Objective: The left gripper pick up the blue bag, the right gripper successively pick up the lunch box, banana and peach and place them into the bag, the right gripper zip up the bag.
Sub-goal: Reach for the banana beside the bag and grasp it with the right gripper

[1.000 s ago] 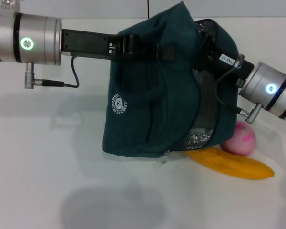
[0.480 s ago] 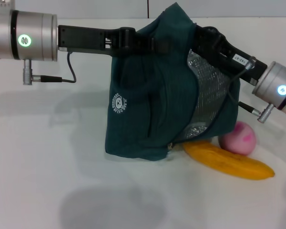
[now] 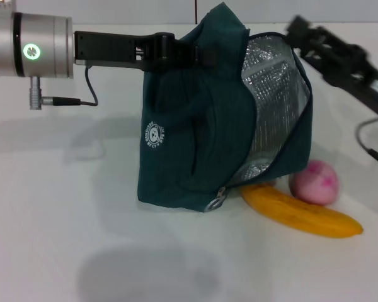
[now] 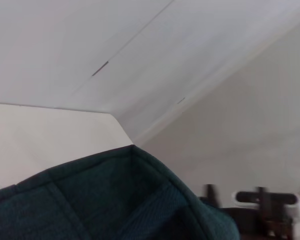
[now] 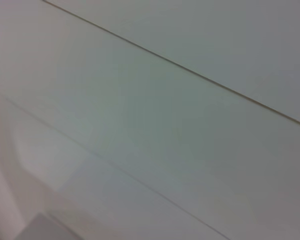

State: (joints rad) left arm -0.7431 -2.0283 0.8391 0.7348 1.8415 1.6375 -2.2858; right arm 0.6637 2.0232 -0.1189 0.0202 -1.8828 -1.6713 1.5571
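The left gripper reached in from the left and was clenched on the upper edge of the blue bag; the bag stood on the white table, held upright, its mouth open toward the right and its silver foil lining exposed; a zip pull hung at its lower front corner; a round white logo faced the camera. The right gripper was outside the bag, above and to the right of the opening; whether its fingers were parted could not be told. The banana lay on the table just beside the bag's base, to its right; the peach sat behind the banana, touching it or nearly so. In the left wrist view a fold of the bag's teal fabric and part of the right gripper showed.
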